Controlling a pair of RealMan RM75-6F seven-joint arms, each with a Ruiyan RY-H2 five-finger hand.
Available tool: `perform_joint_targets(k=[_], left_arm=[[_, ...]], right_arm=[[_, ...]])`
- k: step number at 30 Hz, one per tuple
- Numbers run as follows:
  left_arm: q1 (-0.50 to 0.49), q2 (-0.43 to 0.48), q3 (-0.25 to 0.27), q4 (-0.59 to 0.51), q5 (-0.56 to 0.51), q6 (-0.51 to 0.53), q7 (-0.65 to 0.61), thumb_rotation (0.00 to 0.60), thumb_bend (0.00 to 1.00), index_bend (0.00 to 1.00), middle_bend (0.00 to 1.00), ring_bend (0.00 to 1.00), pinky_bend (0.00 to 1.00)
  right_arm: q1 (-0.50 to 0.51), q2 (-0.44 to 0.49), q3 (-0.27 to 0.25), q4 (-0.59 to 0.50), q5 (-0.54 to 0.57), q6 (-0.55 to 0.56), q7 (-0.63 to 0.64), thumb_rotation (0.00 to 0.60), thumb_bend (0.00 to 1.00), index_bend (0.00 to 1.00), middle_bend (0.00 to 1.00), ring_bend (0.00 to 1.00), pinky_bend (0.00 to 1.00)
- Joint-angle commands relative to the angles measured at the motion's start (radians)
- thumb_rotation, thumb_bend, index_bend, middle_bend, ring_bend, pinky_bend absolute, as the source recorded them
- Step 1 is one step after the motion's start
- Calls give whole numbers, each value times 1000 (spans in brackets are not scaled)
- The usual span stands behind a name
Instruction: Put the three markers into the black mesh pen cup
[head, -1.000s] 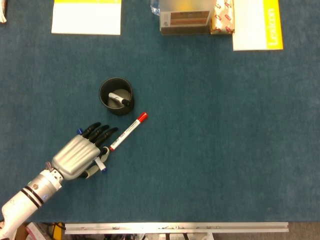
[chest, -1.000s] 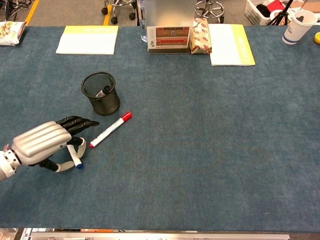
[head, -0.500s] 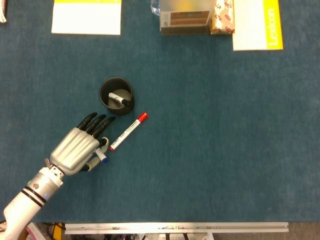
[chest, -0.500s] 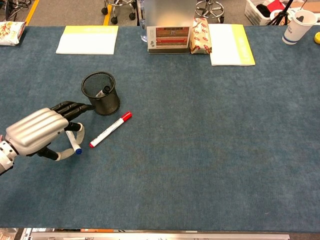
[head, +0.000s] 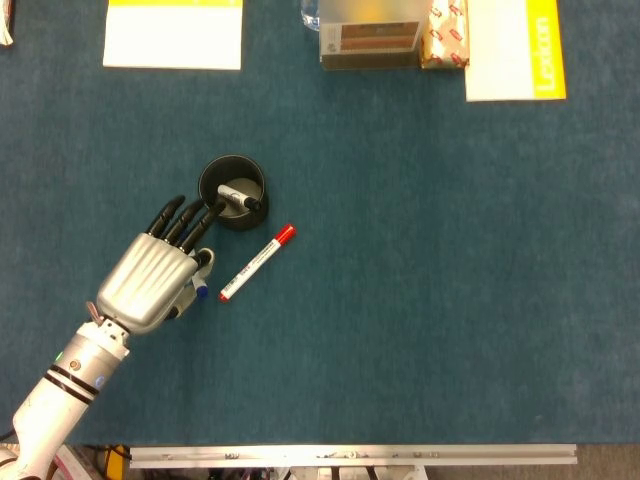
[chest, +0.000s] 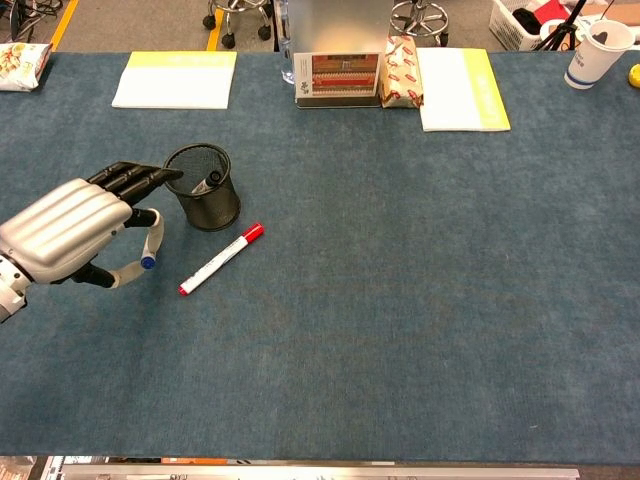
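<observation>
The black mesh pen cup (head: 233, 191) (chest: 203, 186) stands left of the table's middle, with one black-capped marker (head: 238, 197) lying inside it. My left hand (head: 157, 276) (chest: 72, 229) is raised just left of the cup and pinches a blue-capped marker (head: 199, 283) (chest: 151, 243) under its thumb; its dark fingertips (head: 181, 217) reach the cup's rim. A red-capped marker (head: 257, 262) (chest: 221, 258) lies flat on the blue cloth just right of the hand and below the cup. My right hand is in neither view.
Along the far edge lie a yellow-topped notepad (head: 173, 33) (chest: 175, 79), a box of small items (head: 371, 38) (chest: 338, 74), a red-patterned packet (chest: 401, 70) and a yellow booklet (head: 514, 48) (chest: 462, 89). A paper cup (chest: 594, 52) stands far right. The table's front edge (head: 350, 455) runs below.
My left hand has lifted off the cloth with the blue-capped marker and moved up toward the cup, its fingertips now at the rim. The red-capped marker has not moved.
</observation>
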Motion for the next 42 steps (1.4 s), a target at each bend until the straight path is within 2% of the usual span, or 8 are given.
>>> perform_joint_targets(k=[1, 14, 21, 33, 42], left_arm=[[7, 6, -19, -28, -27, 9, 54, 600, 311, 535, 0, 0, 70], [36, -7, -74, -77, -92, 77, 174, 600, 311, 546, 0, 0, 70], [60, -1, -76, -131, -105, 118, 254, 600, 311, 560, 0, 0, 70], [43, -17, -180, -177, -234, 141, 316, 600, 311, 564, 0, 0, 70], [29, -12, -230, -230, -321, 163, 347, 600, 311, 570, 0, 0, 70]], right_arm=[[0, -1, 0, 1, 1, -1, -1, 600, 0, 102, 197, 109, 405], [2, -3, 0, 4, 7, -8, -2, 600, 0, 102, 197, 109, 406], [3, -4, 0, 6, 11, -12, -4, 600, 0, 102, 197, 109, 406], [5, -6, 1, 9, 19, -18, -6, 600, 0, 102, 197, 109, 405], [5, -7, 2, 12, 24, -21, -7, 600, 0, 102, 197, 109, 406]])
